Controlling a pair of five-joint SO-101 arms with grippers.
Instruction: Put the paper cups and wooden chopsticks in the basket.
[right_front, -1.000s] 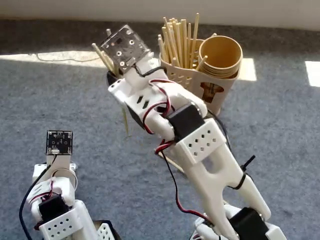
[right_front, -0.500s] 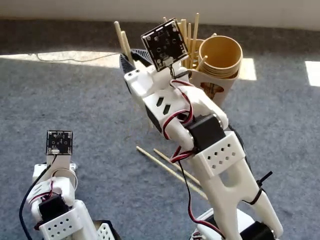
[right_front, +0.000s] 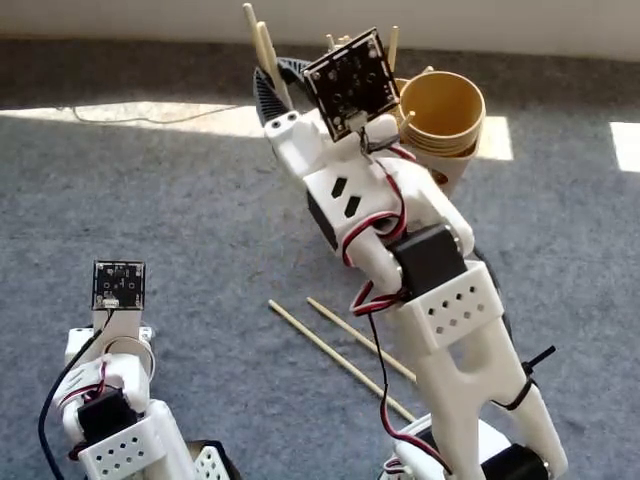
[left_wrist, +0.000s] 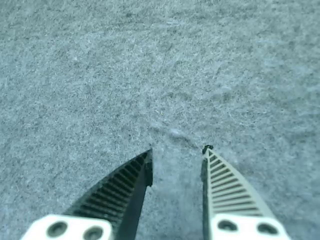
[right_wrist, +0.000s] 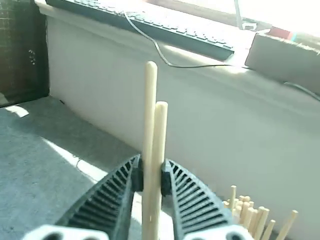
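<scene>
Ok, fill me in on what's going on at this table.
The right gripper is shut on a pair of wooden chopsticks, held upright and raised beside the basket. The basket holds a bundle of chopsticks and stacked paper cups. Two loose chopsticks lie on the grey carpet, not yet collected. The left gripper hangs open over bare carpet, holding nothing.

basket (right_front: 456, 170) largely hidden behind right arm (right_front: 420, 260)
</scene>
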